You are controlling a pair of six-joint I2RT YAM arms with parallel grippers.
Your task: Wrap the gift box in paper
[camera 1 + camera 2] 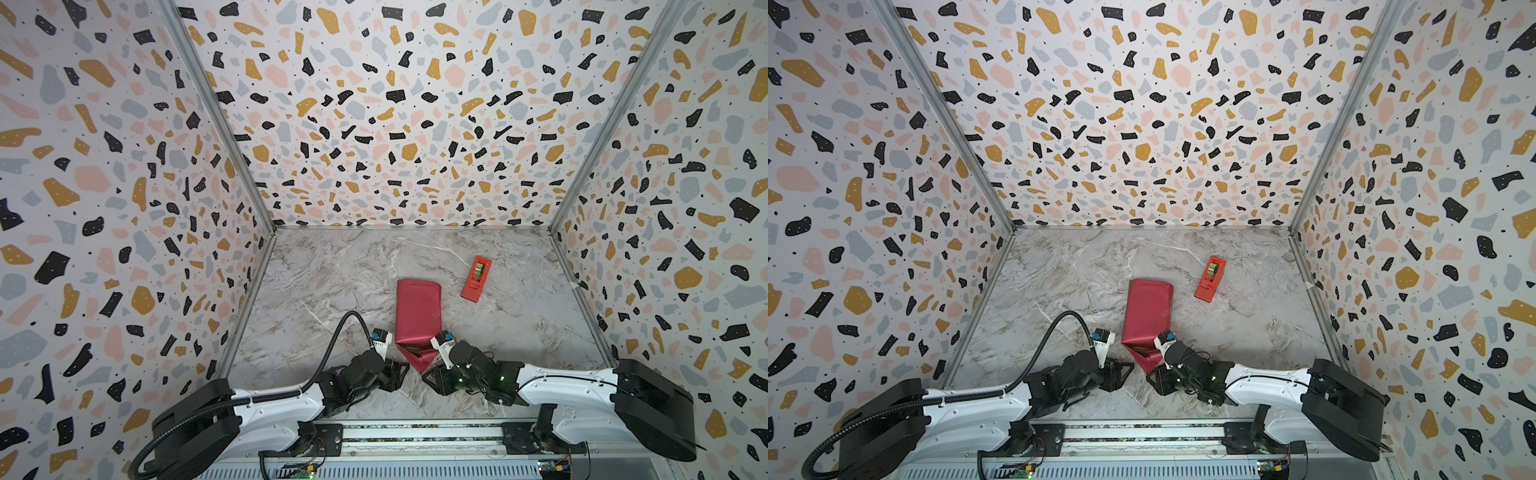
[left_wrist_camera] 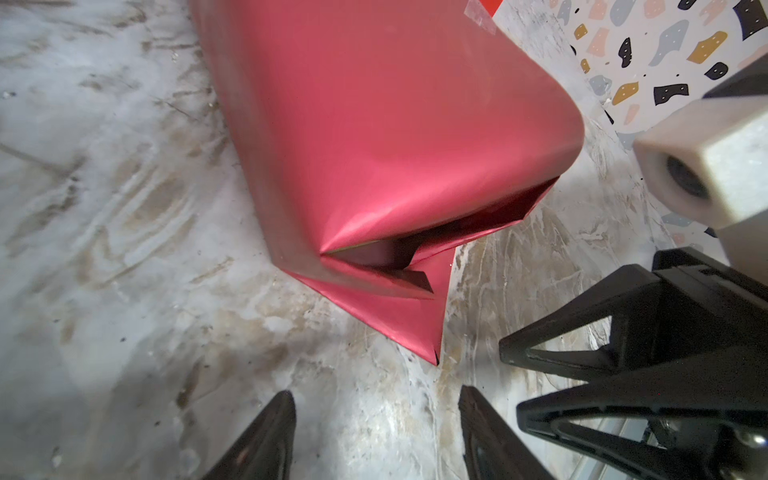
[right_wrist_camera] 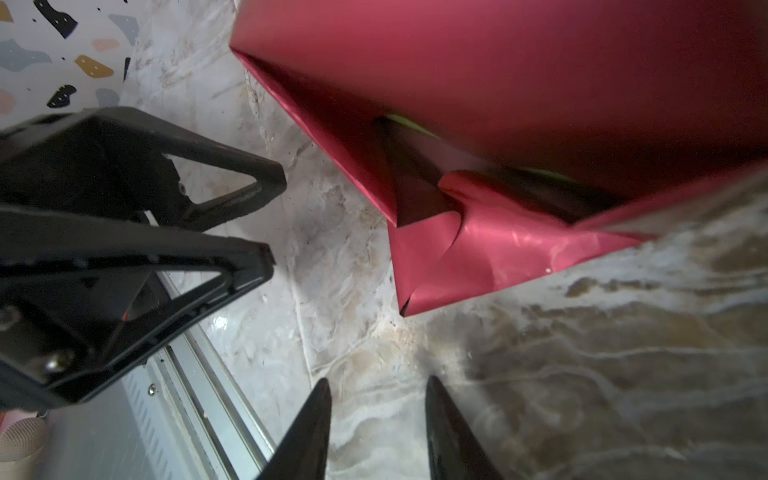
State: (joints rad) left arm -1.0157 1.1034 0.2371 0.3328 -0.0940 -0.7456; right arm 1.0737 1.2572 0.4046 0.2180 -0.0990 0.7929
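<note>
The crimson paper (image 1: 417, 316) (image 1: 1148, 316) is wrapped round the gift box and lies lengthwise in mid-table. Its near end is an open, creased triangular flap (image 1: 420, 359) (image 2: 399, 307) (image 3: 478, 245). Only an olive-green sliver of the gift box (image 3: 409, 124) shows inside that opening. My left gripper (image 1: 400, 372) (image 1: 1121, 374) (image 2: 376, 395) stands open just left of the flap tip, over bare table. On the flap's right, my right gripper (image 1: 432, 378) (image 1: 1156, 380) (image 3: 378, 380) is also open with nothing between its fingers. Neither touches the paper.
A red-orange tape dispenser (image 1: 476, 277) (image 1: 1209, 278) lies at the back right of the marble table (image 1: 324, 282). A strip of clear tape (image 2: 478, 14) sits on the wrapped paper. Patterned walls close in three sides, and a metal rail (image 1: 415, 432) runs along the front.
</note>
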